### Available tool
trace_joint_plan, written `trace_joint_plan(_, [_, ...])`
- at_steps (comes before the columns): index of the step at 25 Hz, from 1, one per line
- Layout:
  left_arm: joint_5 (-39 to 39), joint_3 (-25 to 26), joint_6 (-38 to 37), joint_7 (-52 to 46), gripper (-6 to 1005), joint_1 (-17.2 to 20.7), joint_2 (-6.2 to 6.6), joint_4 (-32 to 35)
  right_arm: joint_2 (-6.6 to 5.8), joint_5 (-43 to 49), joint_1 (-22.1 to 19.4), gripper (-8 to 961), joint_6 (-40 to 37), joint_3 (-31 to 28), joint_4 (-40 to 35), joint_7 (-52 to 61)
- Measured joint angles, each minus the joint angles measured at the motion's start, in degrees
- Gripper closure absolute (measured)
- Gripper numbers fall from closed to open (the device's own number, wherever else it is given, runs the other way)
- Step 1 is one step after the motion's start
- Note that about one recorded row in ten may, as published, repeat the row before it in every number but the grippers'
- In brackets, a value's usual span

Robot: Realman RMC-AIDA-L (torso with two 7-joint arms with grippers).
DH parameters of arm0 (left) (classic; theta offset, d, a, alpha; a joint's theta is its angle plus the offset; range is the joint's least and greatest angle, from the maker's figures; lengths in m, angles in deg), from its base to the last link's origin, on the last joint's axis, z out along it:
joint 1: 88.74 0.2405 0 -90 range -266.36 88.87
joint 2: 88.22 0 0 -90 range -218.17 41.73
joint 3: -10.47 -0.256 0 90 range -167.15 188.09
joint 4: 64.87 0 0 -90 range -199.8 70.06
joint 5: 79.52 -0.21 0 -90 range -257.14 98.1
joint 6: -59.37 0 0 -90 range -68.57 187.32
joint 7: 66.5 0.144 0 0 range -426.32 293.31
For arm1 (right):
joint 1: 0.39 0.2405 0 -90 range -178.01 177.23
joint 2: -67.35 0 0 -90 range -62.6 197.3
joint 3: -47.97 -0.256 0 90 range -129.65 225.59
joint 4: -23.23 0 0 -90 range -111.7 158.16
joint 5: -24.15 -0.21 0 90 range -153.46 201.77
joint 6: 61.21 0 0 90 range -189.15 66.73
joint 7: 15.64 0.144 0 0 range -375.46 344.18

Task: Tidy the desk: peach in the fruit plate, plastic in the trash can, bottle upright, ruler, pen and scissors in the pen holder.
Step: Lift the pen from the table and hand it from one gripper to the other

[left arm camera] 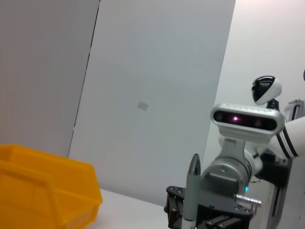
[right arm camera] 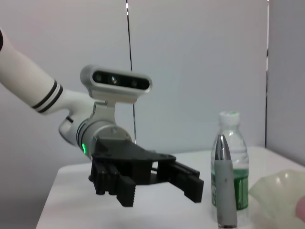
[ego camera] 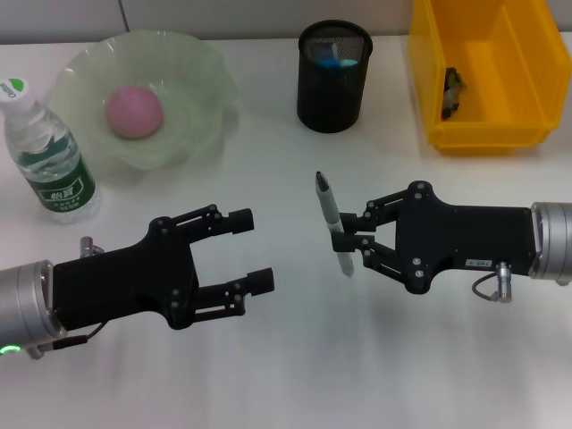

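On your far left the clear plastic bottle [ego camera: 49, 147] with green label and white cap stands upright on the white counter [ego camera: 295, 357]. Just beside it sits the pale green, wavy-rimmed fruit plate [ego camera: 201, 71], translucent, with the round pink peach [ego camera: 134, 111] lying inside.

Your left gripper [ego camera: 255, 250] reaches in low from the left edge, wrist level, its black ribbed fingers [ego camera: 239, 217] spread wide and holding nothing.

Further right, the black mesh pen holder [ego camera: 333, 85] stands at the back with something blue inside. Your right gripper [ego camera: 347, 241] comes in level from the right, pointing toward the left one, fingers pinched on the grey pen [ego camera: 328, 207], which stands nearly upright, its tapered metallic tip uppermost.

At the back right is the yellow plastic bin [ego camera: 429, 80], holding a small dark item you can't identify.
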Motion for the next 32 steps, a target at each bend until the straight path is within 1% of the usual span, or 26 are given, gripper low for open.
trace_joint_plan(6, [0.02,0.95,0.0,-0.09,232,-0.4,-0.79,-0.31,0.09,-2.27,0.32,834,0.7,-0.03,5.07,-4.8])
trace_joint_plan(12, [0.32,1.13,0.02,0.12,233,-0.76,-1.19,-0.9,0.18,-3.32,0.12,834,1.25,0.03,6.28,-6.05])
trace_joint_plan(23, [2.0,1.13,0.5,0.31,235,-1.5,-1.51,-1.64,0.22,-3.41,0.6,833,1.24,0.56,9.03,-7.67])
trace_joint_plan(26, [2.58,1.13,0.89,1.17,235,-2.06,-1.59,-2.54,0.29,-3.42,0.73,833,1.23,0.67,9.38,-7.56])
trace_joint_plan(27, [2.95,1.13,1.62,2.55,236,-2.77,-1.6,-3.99,0.3,-3.42,0.83,833,1.22,0.69,9.62,-7.48])
trace_joint_plan(32, [3.19,1.04,2.45,4.01,236,-4.22,-1.67,-5.65,0.3,-3.42,2.39,834,1.24,0.55,12.15,-7.55])
